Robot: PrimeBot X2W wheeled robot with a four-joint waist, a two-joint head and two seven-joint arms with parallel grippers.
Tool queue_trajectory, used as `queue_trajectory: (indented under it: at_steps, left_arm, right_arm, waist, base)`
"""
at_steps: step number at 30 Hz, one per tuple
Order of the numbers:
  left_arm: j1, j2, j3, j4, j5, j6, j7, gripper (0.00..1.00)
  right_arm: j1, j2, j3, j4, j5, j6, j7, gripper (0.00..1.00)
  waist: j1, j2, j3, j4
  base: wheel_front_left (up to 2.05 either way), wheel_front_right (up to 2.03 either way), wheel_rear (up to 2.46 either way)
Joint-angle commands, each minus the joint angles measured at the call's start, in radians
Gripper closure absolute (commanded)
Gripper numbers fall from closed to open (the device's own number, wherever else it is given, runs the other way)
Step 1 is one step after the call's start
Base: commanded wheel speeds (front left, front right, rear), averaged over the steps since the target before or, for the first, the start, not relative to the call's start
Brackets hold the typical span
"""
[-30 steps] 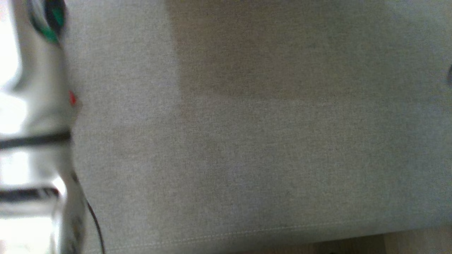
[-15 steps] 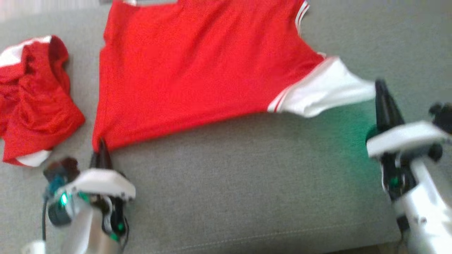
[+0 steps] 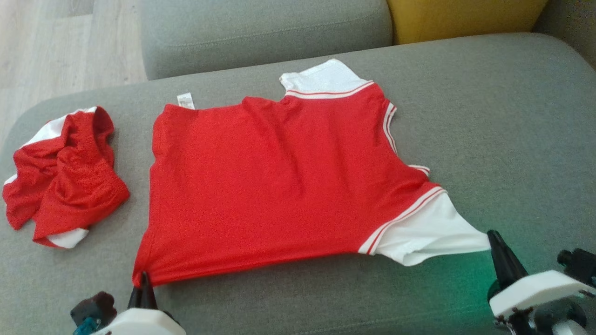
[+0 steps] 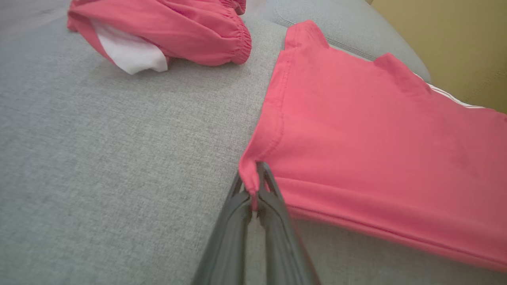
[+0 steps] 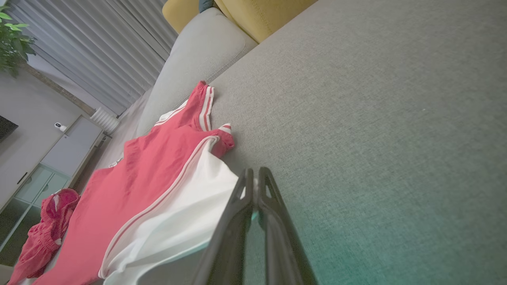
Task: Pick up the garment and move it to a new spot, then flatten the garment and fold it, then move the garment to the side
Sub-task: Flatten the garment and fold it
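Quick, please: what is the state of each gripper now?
Left gripper: closed on the red shirt, hem corner.
Right gripper: closed on its white sleeve.

Your robot's two ends: dark fingers, white shells.
On the left gripper [image 3: 143,279] you have slim dark fingers [image 3: 146,294] tapering to a point, a glossy rounded white shell [image 3: 139,324], a dark knob [image 3: 94,303] and a teal part [image 3: 86,324] beside it. On the right gripper [image 3: 492,236] you have the same tapered fingers, a flatter white housing [image 3: 535,287], a black stub [image 3: 576,261] and a dark round joint [image 3: 551,322] under it. Up close your fingers look grey-black, with slots cut near the tips.
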Motion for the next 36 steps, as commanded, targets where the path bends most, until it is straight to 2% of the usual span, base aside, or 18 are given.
queue_trajectory:
  at_steps: [1, 7, 12, 19, 27, 28, 29, 30, 31, 36]
  left_arm:
    - [-0.015, 0.027, 0.037, -0.04, 0.009, 0.014, -0.006, 1.0]
    - [-0.06, 0.027, 0.005, -0.092, 0.033, 0.016, -0.006, 1.0]
    - [-0.202, 0.027, -0.034, -0.086, 0.068, 0.01, -0.006, 1.0]
    - [-0.402, 0.027, -0.064, 0.057, 0.101, 0.002, -0.006, 1.0]
    - [-0.552, 0.027, -0.061, 0.15, 0.112, -0.005, -0.006, 1.0]
    - [-0.564, 0.027, -0.061, 0.154, 0.112, -0.004, -0.006, 0.65]
    - [-0.573, 0.027, -0.059, 0.156, 0.113, -0.002, -0.006, 0.0]
    - [-0.579, 0.027, -0.057, 0.157, 0.113, 0.0, -0.006, 0.0]
    - [-0.58, 0.027, -0.055, 0.156, 0.113, 0.001, -0.006, 0.0]
    - [-0.556, 0.027, -0.058, 0.131, 0.087, -0.002, -0.006, 0.0]
  right_arm:
    - [-0.013, -0.016, -0.015, -0.058, -0.019, 0.006, 0.009, 1.0]
    - [-0.054, 0.027, -0.072, -0.165, -0.077, 0.006, 0.055, 1.0]
    - [-0.189, 0.054, -0.092, -0.155, -0.124, 0.006, 0.07, 1.0]
    - [-0.408, 0.068, -0.082, 0.012, -0.172, 0.006, 0.044, 1.0]
    - [-0.611, 0.061, -0.04, 0.224, -0.219, 0.006, -0.046, 1.0]
    - [-0.629, 0.06, -0.033, 0.248, -0.222, 0.006, -0.059, 1.0]
    - [-0.645, 0.061, -0.026, 0.268, -0.223, 0.006, -0.072, 1.0]
    - [-0.657, 0.062, -0.015, 0.287, -0.224, 0.006, -0.085, 0.18]
    - [-0.667, 0.065, -0.009, 0.301, -0.217, 0.006, -0.102, 0.0]
    - [-0.679, 0.063, 0.031, 0.331, -0.205, 0.006, -0.179, 0.0]
  waist:
    - [0.0001, 0.0, -0.002, 0.005]
    - [0.0001, 0.0, 0.049, 0.023]
    - [0.0001, 0.0, 0.125, 0.053]
    - [0.0001, 0.0, 0.22, 0.074]
    - [0.0001, 0.0, 0.31, 0.089]
    - [0.0001, 0.0, 0.318, 0.091]
    - [0.0001, 0.0, 0.325, 0.092]
    - [0.0001, 0.0, 0.33, 0.093]
    - [0.0001, 0.0, 0.334, 0.093]
    - [0.0001, 0.0, 0.337, 0.093]
  base:
    - [0.0, 0.0, 0.0]
    - [0.0, 0.0, 0.0]
    - [0.0, 0.0, 0.0]
    - [0.0, 0.0, 0.0]
    - [0.0, 0.0, 0.0]
    - [0.0, 0.0, 0.0]
    - [0.0, 0.0, 0.0]
    - [0.0, 0.0, 0.0]
    - [0.0, 0.0, 0.0]
    - [0.0, 0.0, 0.0]
